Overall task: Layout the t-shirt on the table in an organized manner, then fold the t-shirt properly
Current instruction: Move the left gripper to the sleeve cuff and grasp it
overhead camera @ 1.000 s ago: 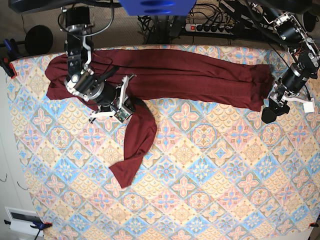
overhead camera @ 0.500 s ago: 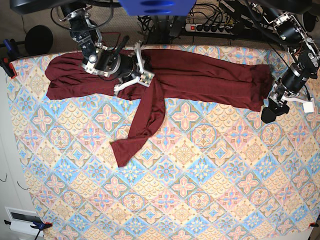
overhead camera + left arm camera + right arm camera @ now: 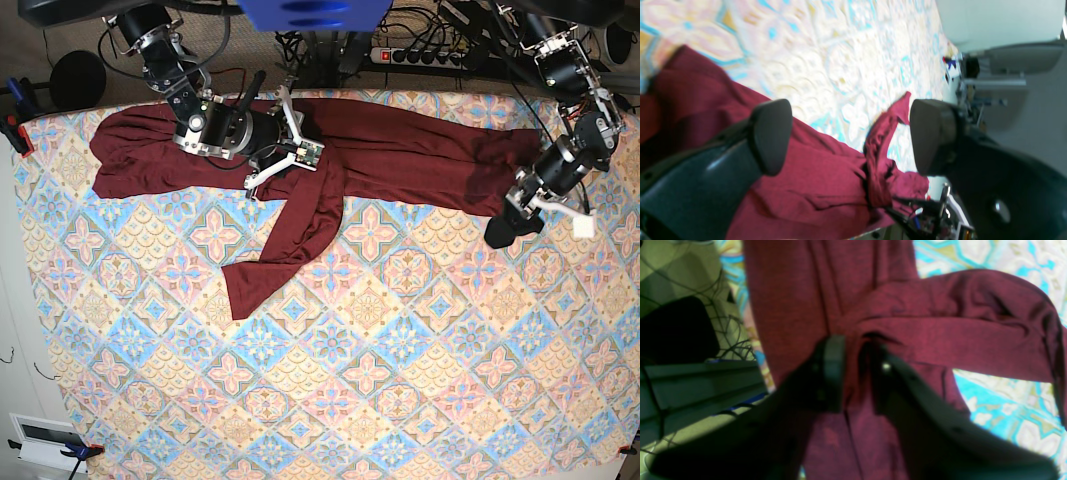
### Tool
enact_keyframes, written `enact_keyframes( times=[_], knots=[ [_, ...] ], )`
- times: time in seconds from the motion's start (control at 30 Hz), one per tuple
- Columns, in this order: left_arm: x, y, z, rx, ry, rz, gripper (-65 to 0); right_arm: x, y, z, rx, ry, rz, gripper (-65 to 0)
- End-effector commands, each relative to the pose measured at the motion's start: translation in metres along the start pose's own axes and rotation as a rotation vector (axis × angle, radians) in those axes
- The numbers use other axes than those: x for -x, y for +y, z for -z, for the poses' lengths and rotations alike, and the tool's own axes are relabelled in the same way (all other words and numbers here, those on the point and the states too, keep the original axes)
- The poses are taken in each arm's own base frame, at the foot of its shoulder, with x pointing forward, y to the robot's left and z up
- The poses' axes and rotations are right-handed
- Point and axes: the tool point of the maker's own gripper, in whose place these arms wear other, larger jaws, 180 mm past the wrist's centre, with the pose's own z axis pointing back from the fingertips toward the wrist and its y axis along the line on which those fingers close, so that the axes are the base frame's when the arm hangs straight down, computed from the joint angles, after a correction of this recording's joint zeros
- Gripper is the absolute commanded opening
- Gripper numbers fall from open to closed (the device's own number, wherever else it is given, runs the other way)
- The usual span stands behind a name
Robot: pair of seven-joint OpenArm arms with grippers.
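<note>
Along the far edge of the table we see the t-shirt stretched in a long band, one part trailing down toward the middle. Our right gripper sits over the band's middle; its fingers stand slightly apart with a fold of fabric between them, though we cannot tell if they grip it. Our left gripper hangs spread wide at the shirt's other end, holding nothing.

Black arms, white brackets, rounded black tool pads
</note>
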Motion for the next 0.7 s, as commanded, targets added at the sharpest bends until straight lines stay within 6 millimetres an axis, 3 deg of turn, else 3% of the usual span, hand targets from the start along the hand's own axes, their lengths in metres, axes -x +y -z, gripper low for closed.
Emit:
enact_keyframes(
  times=[0.0,0.07,0.27,0.43,0.67],
  knots=[
    [-0.013,-0.021,0.004,0.054,-0.027,0.046,-10.1,-0.009,-0.007,-0.005,0.019,-0.035,-0.006,-45.1],
    [-0.010,-0.029,0.017,0.052,-0.001,0.089,-10.1,-0.008,-0.007,-0.006,0.021,-0.032,-0.008,-42.2],
    [0.003,-0.067,0.058,0.084,0.054,0.194,-10.0,0.008,-0.013,-0.012,0.030,0.007,-0.026,-41.8],
    [0.034,-0.099,0.102,0.088,0.159,0.317,-10.0,0.023,-0.053,-0.031,0.151,0.023,0.039,-41.8],
    [0.086,-0.137,0.162,0.050,0.314,0.535,-10.4,0.035,-0.086,-0.052,0.259,0.030,0.096,-41.8]
  ],
)
